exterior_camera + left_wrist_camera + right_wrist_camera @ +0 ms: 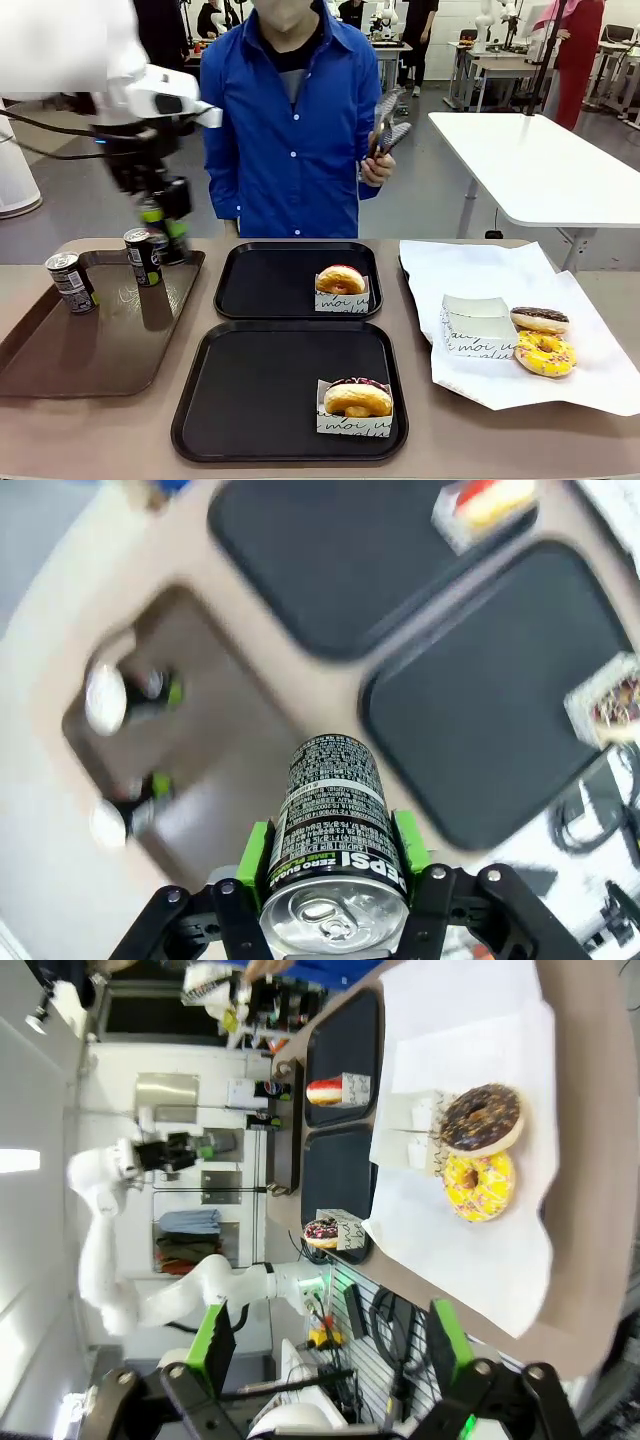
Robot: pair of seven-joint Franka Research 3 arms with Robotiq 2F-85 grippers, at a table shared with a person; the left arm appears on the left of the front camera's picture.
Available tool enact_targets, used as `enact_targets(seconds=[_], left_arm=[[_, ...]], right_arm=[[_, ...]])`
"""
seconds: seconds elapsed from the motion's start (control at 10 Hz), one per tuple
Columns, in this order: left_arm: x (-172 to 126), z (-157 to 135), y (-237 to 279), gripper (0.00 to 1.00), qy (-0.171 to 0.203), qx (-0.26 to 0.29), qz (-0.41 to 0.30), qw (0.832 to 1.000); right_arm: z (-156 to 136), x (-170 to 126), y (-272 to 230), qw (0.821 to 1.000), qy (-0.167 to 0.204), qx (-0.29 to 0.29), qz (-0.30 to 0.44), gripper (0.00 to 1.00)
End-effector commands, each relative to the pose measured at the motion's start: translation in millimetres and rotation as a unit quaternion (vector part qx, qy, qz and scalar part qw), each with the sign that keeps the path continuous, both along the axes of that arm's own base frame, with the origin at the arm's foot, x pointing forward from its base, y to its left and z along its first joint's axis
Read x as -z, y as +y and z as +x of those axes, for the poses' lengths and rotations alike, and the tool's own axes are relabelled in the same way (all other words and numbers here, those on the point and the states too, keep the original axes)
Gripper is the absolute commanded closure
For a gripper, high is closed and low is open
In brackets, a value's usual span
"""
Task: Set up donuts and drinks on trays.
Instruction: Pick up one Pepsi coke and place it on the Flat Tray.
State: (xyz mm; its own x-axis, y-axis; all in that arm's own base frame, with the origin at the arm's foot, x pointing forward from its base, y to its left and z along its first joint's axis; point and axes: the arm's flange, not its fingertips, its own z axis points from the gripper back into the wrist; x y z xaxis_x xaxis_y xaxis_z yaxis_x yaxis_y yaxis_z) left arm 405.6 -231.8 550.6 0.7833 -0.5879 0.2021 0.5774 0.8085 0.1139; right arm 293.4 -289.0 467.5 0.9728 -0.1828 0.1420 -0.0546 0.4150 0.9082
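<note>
While left end effector point(332, 846) grips soda can point(335, 805) upright, top toward wrist, right end effector point(330, 1330) gapes empty.

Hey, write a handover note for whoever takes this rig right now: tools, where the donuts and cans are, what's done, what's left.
Left tool: shut on a can, held in the air by the brown tray.
Right tool: open, empty.
Two other cans stand on the brown tray.
Far black tray holds a sleeved donut, near black tray another.
Chocolate donut and yellow donut lie on the white paper.
Done: a donut on each tray. Left: a can for each; neither has one yet.
</note>
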Motion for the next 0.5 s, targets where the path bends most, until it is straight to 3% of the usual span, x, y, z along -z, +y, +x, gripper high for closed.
enact_targets(seconds=[0.0, 0.2, 0.4], left_arm=[[6, 66, -42, 0.42, 0.003, 0.036, -0.011, 0.999], [36, 104, -66, 0.42, 0.006, 0.035, -0.016, 0.999], [64, 121, -73, 0.42, 0.075, -0.003, -0.035, 0.997]], right_arm=[[1, 0, 0, 1.000, -0.003, 0.001, 0.001, 0.00], [1, 0, 0, 1.000, -0.003, 0.001, 0.001, 0.00], [1, 0, 0, 1.000, -0.003, 0.001, 0.001, 0.00]])
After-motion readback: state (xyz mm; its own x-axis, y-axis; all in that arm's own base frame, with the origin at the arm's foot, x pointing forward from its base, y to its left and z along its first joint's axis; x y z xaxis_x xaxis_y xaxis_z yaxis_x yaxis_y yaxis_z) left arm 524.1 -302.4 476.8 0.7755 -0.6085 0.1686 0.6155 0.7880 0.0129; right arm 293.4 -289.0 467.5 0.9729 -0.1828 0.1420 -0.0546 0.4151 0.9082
